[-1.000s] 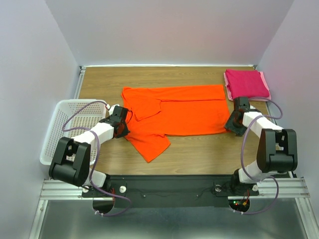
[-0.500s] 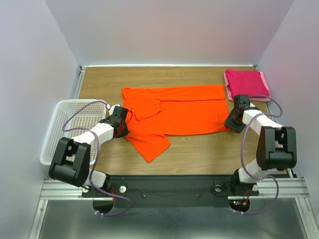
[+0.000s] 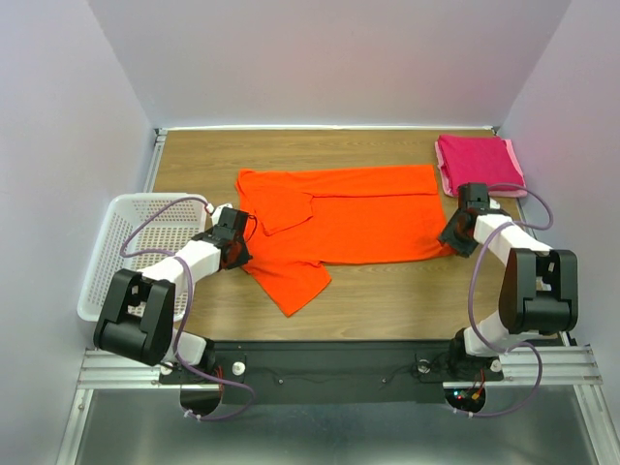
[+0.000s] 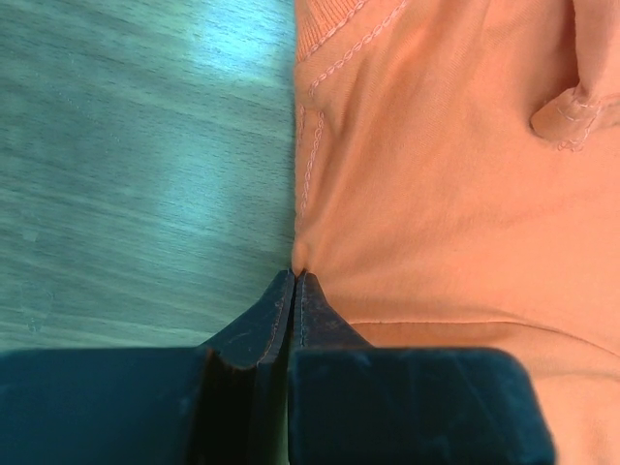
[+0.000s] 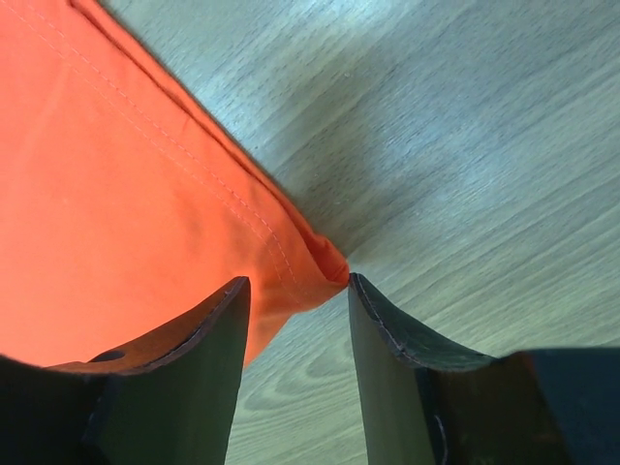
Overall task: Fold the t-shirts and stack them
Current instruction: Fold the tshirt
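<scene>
The orange t-shirt (image 3: 339,218) lies spread across the middle of the table, with one sleeve (image 3: 291,281) pointing toward the near edge. My left gripper (image 3: 235,248) is at its left edge, near the shoulder. The left wrist view shows that gripper (image 4: 295,275) shut, with a small nub of orange cloth (image 4: 455,174) pinched at its tips. My right gripper (image 3: 452,235) is at the shirt's near right corner. There it (image 5: 295,281) stands open, low on the table, with the hem corner (image 5: 325,266) between its fingers. The magenta-pink t-shirt (image 3: 478,162) lies folded at the back right.
A white lattice basket (image 3: 116,254) stands at the table's left edge, just beside my left arm. The wooden table (image 3: 387,291) is bare in front of the orange shirt. Walls close in the left, right and back sides.
My right gripper has edged slightly toward the back along the shirt's right corner, and its jaws have narrowed a little. The left gripper and the shirts have not moved.
</scene>
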`<state>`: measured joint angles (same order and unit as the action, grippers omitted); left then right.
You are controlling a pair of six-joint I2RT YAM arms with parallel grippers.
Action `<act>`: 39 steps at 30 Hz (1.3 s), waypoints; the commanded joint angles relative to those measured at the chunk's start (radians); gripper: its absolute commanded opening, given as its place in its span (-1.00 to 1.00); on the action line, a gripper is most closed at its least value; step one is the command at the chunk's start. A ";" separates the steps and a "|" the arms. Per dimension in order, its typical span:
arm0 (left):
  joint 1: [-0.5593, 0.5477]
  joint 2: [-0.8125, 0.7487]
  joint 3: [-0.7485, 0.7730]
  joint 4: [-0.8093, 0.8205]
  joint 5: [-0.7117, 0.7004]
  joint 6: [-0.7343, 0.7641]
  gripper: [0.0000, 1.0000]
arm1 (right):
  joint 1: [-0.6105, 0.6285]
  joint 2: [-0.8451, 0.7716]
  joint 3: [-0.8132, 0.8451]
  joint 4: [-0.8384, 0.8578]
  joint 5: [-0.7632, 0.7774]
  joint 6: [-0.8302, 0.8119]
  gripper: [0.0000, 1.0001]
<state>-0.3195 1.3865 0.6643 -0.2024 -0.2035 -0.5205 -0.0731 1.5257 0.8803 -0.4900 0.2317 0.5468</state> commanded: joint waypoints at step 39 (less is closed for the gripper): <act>0.059 -0.046 0.167 -0.100 -0.034 0.008 -1.00 | -0.040 -0.059 0.124 -0.039 -0.017 -0.057 -0.99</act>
<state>-0.2726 1.3132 0.7631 -0.2893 -0.2035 -0.5373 -0.1051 1.4303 0.9211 -0.5262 0.2203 0.5228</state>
